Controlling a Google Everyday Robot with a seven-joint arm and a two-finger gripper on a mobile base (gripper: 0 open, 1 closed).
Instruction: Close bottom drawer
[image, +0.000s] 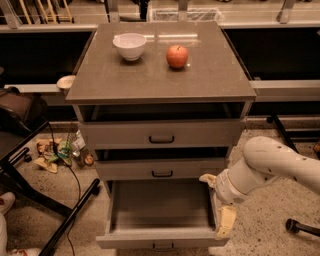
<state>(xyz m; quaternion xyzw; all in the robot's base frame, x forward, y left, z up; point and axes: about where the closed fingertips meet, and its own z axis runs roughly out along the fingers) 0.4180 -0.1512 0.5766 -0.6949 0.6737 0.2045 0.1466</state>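
An office-like lab, with floor cable (71, 172), cabinet (160, 82), and pincer (225, 222) beside the bottom drawer (160, 239).

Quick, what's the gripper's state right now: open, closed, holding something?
Gripper: at the right front corner of the pulled-out bottom drawer; open, holding nothing.
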